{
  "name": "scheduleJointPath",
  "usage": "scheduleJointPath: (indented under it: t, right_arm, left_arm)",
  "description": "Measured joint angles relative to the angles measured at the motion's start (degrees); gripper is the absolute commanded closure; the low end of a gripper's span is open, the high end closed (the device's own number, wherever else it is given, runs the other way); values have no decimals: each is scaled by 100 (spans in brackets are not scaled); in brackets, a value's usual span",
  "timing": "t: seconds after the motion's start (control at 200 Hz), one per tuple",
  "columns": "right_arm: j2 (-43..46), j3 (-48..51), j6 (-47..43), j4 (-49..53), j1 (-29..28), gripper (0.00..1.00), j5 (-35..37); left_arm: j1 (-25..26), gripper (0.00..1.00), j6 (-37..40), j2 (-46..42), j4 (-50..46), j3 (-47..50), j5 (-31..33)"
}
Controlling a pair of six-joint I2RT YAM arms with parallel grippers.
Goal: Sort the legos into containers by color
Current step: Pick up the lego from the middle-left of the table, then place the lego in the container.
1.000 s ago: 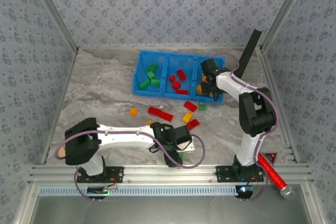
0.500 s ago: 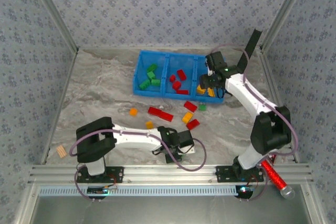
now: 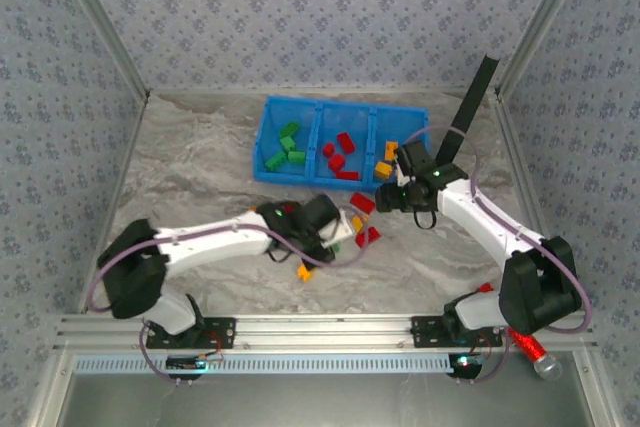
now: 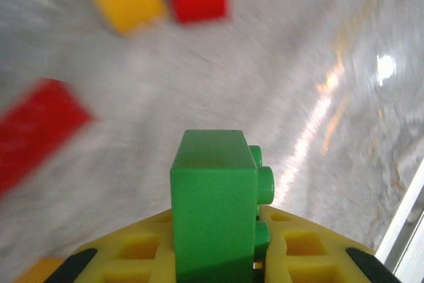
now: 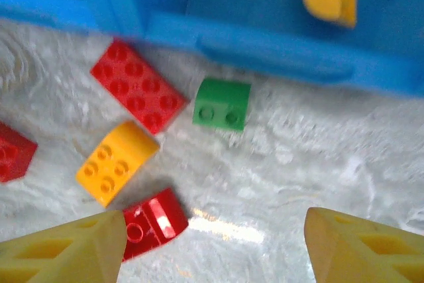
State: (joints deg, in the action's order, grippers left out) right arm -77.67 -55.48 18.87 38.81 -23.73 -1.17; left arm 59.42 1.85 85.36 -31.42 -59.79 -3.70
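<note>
The left gripper [image 4: 218,256] is clamped tight on 1 green lego [image 4: 213,197], which stands up between the yellow fingers [image 4: 132,260] with most of its body poking past their tips. It hangs over the marble table [image 3: 200,167], just short of the loose bricks and well short of the blue tray [image 3: 262,147].

With so little of the brick pinched, I'd worry it twists or drops out on the way across, or clips the tray wall going in. The arms are also close together mid-table, so they could knock each other.

The right gripper [image 5: 213,226] is spread wide with nothing in it, above a tight scatter: a green brick [image 5: 222,104] just beside the tray wall, a long red brick [image 5: 139,94], a yellow brick [image 5: 116,162] and a small red brick [image 5: 152,220]. Closing there could nudge a neighbour.

The left compartment [image 3: 305,115] holds about 4 greens, the middle compartment [image 3: 333,119] about 4 reds, and the right compartment [image 3: 398,125] a few yellows, partly hidden by the right arm. The held green belongs in the left one.
</note>
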Motion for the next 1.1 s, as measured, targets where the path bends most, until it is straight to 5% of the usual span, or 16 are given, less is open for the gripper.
scheduleJointPath:
  t: [0.26,0.555,0.835,1.099]
  right_arm:
    - [278,452,570,-358,-369,17,-411]
    - [-201,544,1255,-520,-763,15,-575]
    - [-654,542,1526,-527,-984,18,-551]
    - [-1005,525,1755,-509,-1207,22,-352]
  left_arm:
    - [-2011,91,-142,-531,297,-730,310]
    - [-3635,91,-1051,957,557,-2153,262]
    - [-3825,91,-1351,2955,348,-3862,-61]
    - [-3805,88,-1419,3816,-44,-4594,-175]
